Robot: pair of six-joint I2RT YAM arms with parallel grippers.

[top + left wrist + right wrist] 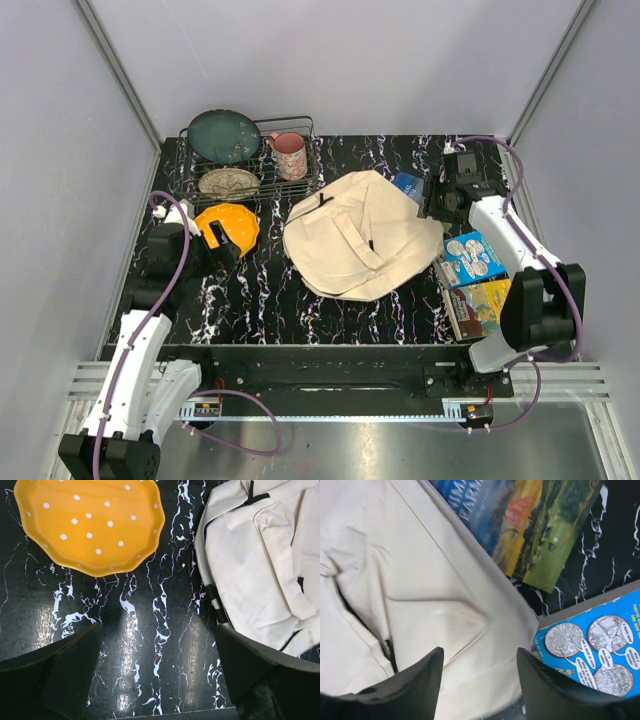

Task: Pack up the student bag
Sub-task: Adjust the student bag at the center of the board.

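- Book with painted cover: white capital letters on its blue part, seen nearly upright and partly hidden by the bag. They seem to read "…IMA…" and "FARM"; this is not sure.
- Blue book: word bubbles beside round drawings, too small to read.

The top view looks steeply down from high behind the near edge over the whole table. Both wrist views look down from close: the left onto the orange plate and the student bag, the right, nearer, onto the same bag and a blue booklet.
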